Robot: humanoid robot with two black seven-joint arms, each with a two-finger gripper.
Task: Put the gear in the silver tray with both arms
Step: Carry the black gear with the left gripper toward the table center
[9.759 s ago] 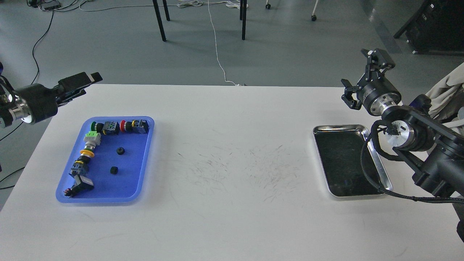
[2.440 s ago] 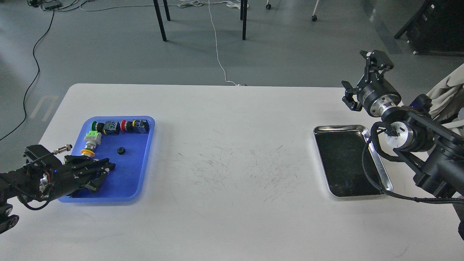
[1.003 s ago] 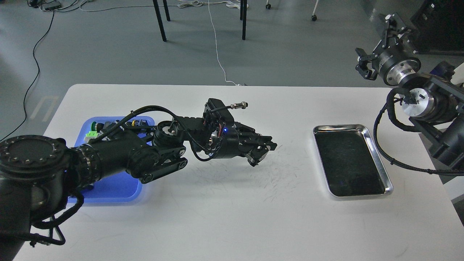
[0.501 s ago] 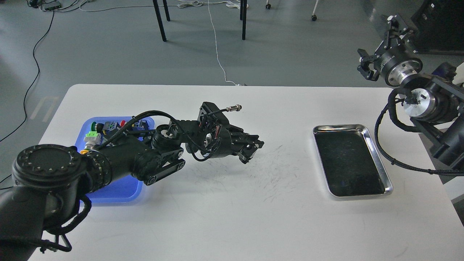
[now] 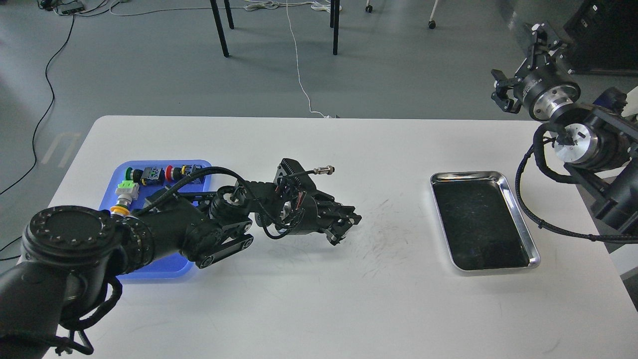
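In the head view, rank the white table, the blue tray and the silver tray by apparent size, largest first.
1. White table, by far the largest.
2. and 3. Silver tray and blue tray: not ranked. The left arm covers much of the blue tray, so its full outline cannot be compared.

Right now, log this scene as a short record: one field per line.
left gripper: low over the middle of the white table, jaw state unclear, held item not visible
right gripper: raised beyond the table's far right corner, open, empty
silver tray: right side of table, nothing in it
blue tray: left side, partly behind the left arm, row of switch parts along its far edge
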